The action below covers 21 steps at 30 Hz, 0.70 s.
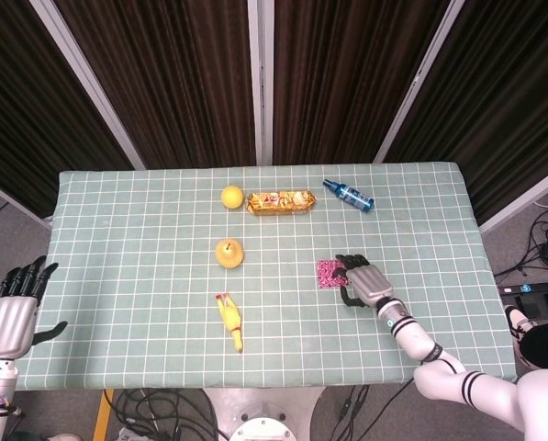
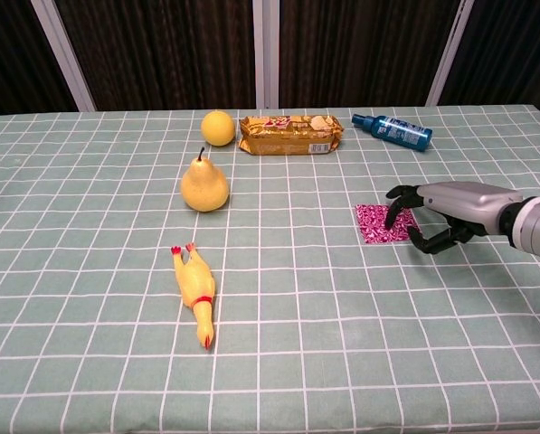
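The right robot hand (image 2: 430,220) hangs low over the desk (image 2: 342,362), fingers spread and holding nothing, its fingertips at the right edge of the pink patterned cloth (image 2: 382,222), which lies flat on the table right of the pear (image 2: 203,188). This looks like the midst of spreading out the cloth; closing on so flat a cloth calls for pinching an edge. The left robot hand (image 1: 12,308) idles open beside the desk.

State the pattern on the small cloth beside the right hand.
Pink-and-white speckle on the small cloth, clearest in chest view.
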Motion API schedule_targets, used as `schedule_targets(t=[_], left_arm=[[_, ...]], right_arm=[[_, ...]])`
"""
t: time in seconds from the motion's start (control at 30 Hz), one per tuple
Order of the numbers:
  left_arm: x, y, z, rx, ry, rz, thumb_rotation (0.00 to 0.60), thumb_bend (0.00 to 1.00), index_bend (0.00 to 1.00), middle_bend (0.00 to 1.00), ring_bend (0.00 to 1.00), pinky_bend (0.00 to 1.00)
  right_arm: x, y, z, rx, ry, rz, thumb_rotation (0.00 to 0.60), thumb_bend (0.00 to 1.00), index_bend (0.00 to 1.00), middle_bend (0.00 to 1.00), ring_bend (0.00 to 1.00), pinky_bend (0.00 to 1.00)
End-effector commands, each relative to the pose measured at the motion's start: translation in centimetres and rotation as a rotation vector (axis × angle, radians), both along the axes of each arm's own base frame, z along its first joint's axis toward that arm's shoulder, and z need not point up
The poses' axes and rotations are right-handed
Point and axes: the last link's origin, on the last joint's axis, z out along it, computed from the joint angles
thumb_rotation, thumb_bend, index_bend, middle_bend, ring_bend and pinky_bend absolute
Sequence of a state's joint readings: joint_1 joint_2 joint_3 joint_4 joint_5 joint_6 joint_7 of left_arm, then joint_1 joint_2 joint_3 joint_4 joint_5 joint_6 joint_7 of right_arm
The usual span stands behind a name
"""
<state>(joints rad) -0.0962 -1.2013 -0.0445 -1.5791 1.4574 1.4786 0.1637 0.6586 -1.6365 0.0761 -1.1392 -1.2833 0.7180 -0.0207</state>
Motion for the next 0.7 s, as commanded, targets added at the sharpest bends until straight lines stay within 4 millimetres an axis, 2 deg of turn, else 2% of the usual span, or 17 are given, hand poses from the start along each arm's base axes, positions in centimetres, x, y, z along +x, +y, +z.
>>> schedule_targets(t=[0.03,0.17,0.3,0.47,0.7], left_arm=[[0.0,0.0,0.0,-0.002,0.001,-0.002,0.6,0.0,0.16,0.16,0.13,0.14],[0.1,0.0,0.0,0.0,0.0,-0.005,0.6,0.0,0.16,0.16,0.13,0.14],[0.1,0.0,0.0,0.001,0.0,-0.004,0.6,0.0,0.16,0.16,0.13,0.14],[0.2,0.0,0.0,0.004,0.0,-0.009,0.6,0.0,0.16,0.16,0.13,0.14],[0.3,-0.2,0.2,0.009,0.004,-0.006,0.6,0.0,0.16,0.16,0.13,0.14]], right_arm=[[-0.6,1.9,0.5,0.032,0.011,0.024,0.384,0.61,0.28,0.01,0.0,0.0],[-0.9,3.9,1.3,0.062,0.025,0.057,0.37,0.61,0.28,0.01,0.0,0.0],[-0.6,4.6,2.4,0.042,0.008,0.075,0.362,0.61,0.28,0.01,0.0,0.0],[-0.1,3.4,2.8,0.0,-0.013,0.068,0.36,0.61,0.28,0.01,0.0,0.0],[-0.3,2.0,1.4,-0.018,0.018,0.064,0.363,0.61,0.28,0.01,0.0,0.0]])
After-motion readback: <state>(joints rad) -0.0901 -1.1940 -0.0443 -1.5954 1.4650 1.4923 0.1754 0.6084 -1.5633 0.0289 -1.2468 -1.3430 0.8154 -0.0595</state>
